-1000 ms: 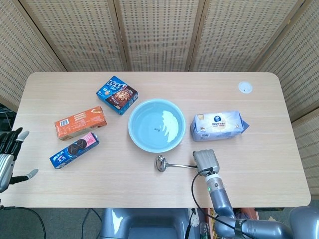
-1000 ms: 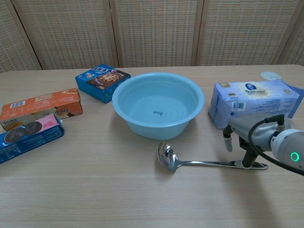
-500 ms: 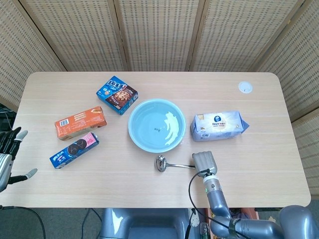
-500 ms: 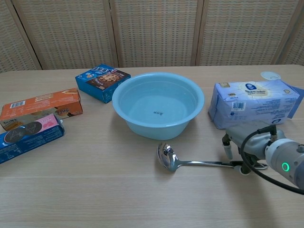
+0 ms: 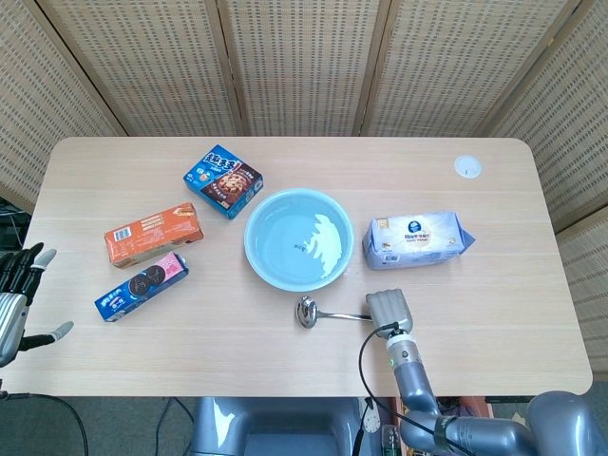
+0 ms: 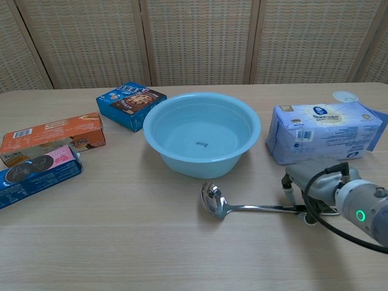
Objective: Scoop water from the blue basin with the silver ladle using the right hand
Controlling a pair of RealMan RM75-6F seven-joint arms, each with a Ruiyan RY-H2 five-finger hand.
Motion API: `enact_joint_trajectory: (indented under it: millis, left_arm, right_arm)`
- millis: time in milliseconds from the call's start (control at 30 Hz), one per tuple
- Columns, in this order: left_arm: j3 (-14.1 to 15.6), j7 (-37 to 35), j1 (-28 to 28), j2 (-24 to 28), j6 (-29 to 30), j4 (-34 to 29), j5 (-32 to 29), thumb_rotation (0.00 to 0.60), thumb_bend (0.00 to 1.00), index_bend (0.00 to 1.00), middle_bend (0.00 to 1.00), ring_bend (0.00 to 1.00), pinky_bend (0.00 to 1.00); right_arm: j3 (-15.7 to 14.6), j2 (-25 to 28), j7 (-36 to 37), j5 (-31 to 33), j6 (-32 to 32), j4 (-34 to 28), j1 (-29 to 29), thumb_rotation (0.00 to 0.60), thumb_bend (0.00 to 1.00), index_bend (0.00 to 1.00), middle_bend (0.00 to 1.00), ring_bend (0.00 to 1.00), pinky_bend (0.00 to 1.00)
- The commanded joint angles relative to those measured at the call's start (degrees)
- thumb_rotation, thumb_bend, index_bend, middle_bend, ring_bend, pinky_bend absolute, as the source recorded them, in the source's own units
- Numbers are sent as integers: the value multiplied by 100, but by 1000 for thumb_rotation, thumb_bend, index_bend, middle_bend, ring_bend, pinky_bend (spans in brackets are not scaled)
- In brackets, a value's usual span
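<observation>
Lying flat on the worktop point(image 5: 494, 313), the silver ladle point(image 6: 242, 206) is just in front of the blue basin point(image 6: 202, 134), its bowl near the basin's front wall and its handle pointing away to the right. The right robot hand point(image 6: 312, 179) sits over the far end of that handle; its fingers reach down around the handle, but I cannot tell if they already close on it.

I judge the step in hand is the grasp. To do it well, the fingers should close firmly on the handle end, so the ladle does not turn when it is lifted, and the bowl should then go over the basin's rim and dip in with its open side up.

The left robot hand point(image 5: 17, 299) is far to the left of the basin, at the worktop's edge, with fingers spread and nothing in them.

Right of the basin lies a white and blue tissue pack point(image 6: 324, 136); its print is too small to read. Behind the basin on the left is a blue cookie box point(image 5: 223, 181), further left an orange box point(image 5: 154, 234) and a blue and pink cookie pack point(image 5: 142, 286). No brand name is legible on any of them.
</observation>
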Motion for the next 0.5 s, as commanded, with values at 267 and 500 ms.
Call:
enact_joint_trajectory:
  millis: [267, 500]
  left_arm:
    - [-7, 36, -9, -18, -16, 0, -30, 600, 0, 0, 0, 0, 0]
    - [-4, 69, -17, -30, -31, -6, -39, 600, 0, 0, 0, 0, 0]
  right_arm:
    - [18, -43, -148, 161, -29, 86, 51, 600, 397, 517, 985, 997, 1000]
    - [27, -11, -280, 334, -50, 52, 90, 600, 498, 577, 985, 997, 1000]
